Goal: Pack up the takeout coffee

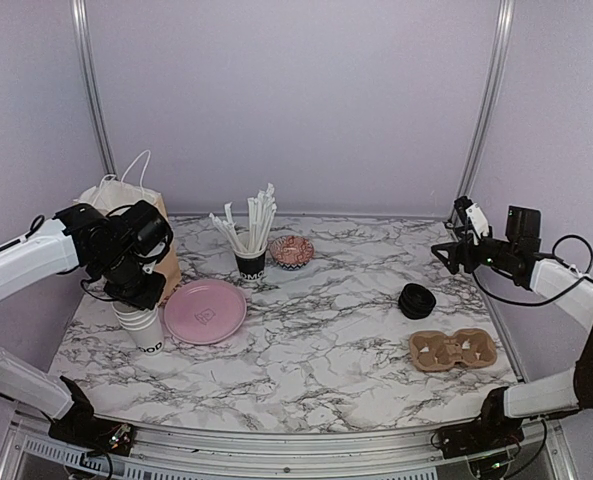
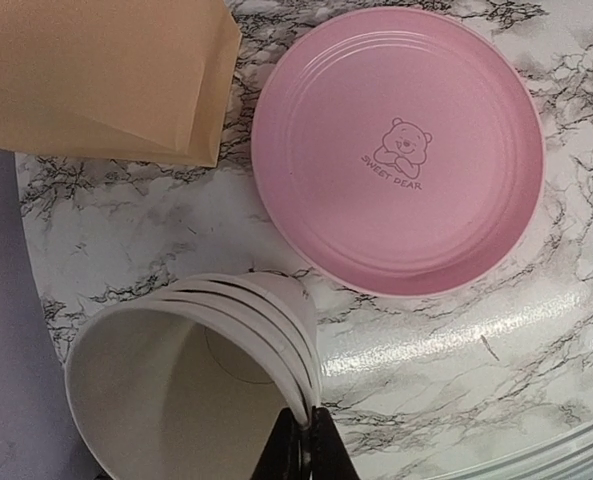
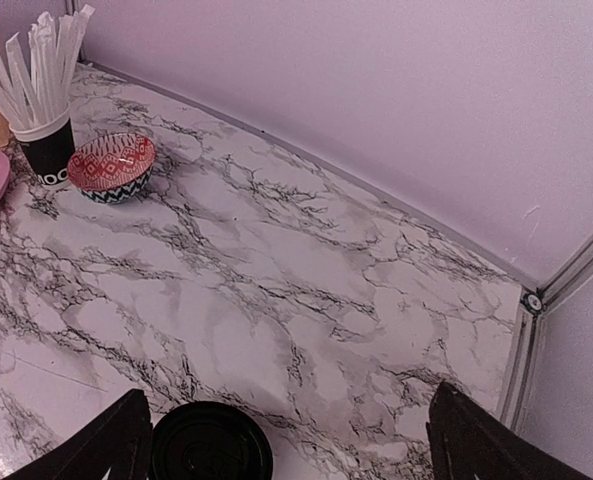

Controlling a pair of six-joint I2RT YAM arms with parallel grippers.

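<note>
White cups [image 2: 181,385] in left hand [image 2: 304,432], black lid [image 1: 417,300] apart

Top view: left gripper [image 1: 139,296] covers rim of cup stack [image 1: 146,330]. Wrist views: paper bag [image 2: 96,70] top, black lid [image 3: 211,448] btm cropped by edge.

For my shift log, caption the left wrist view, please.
Left gripper pinches the rim of a stack of white cups, beside a pink plate and brown bag on the marble table.

Robot lab test cell, plain lilac walls [image 1: 296,100], aluminium frame posts [image 1: 91,90], marble-print tabletop [image 1: 326,320]
</note>
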